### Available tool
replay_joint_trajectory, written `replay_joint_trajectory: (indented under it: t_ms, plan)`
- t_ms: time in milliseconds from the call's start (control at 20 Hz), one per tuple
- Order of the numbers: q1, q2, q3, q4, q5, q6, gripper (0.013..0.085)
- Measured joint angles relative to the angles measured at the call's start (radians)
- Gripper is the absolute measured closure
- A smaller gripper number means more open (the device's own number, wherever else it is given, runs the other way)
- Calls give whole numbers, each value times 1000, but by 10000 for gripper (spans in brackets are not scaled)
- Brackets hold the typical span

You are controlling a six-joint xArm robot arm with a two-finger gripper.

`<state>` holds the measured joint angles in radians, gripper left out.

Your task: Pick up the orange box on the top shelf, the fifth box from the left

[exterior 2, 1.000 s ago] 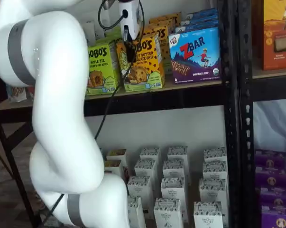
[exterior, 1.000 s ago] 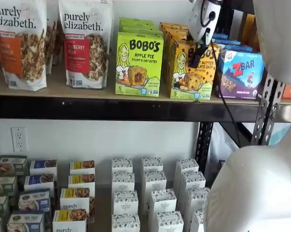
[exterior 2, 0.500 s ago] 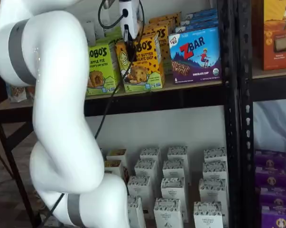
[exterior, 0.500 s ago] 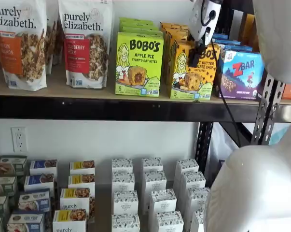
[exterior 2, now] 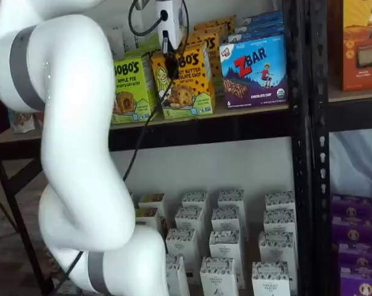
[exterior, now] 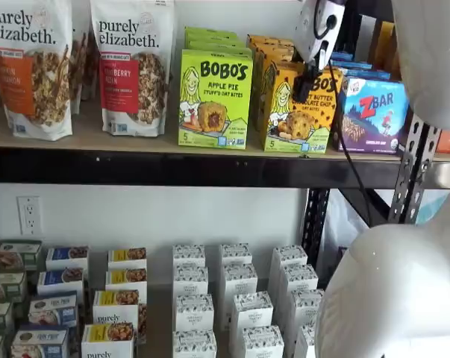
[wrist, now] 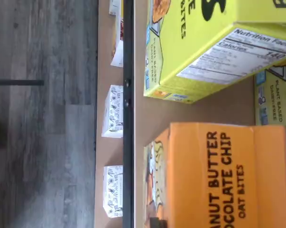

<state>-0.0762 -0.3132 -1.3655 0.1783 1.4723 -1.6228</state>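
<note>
The orange box (exterior: 295, 123) stands upright on the top shelf (exterior: 135, 168), between a lime-green box and a blue one. It shows in both shelf views, and more orange boxes stand behind it. My gripper (exterior: 305, 83) hangs from above with its white body over the box. Its black fingers lie against the upper front of the orange box (exterior 2: 187, 92), and no gap between them shows. In a shelf view my gripper (exterior 2: 171, 65) has a cable beside it. The wrist view shows the orange box (wrist: 214, 175) close up on the tan shelf board (wrist: 228, 108).
A lime-green Apple Pie box (exterior: 214, 101) stands left of the orange box and a blue ZBar box (exterior: 370, 112) right of it. Granola bags (exterior: 131, 67) fill the shelf's left part. Small white cartons (exterior: 239, 306) stand on the shelf below. A black upright (exterior: 411, 171) rises at the right.
The black fingers have shifted slightly at the orange box's upper front. The box stays on the shelf in about the same place.
</note>
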Motion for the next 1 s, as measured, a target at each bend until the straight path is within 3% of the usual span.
replay_joint_trajectory:
  t_ms: [250, 1000]
  plan:
    - [-8, -2, -4, 10, 10, -6, 730]
    - [44, -13, -72, -21, 152, 54, 730]
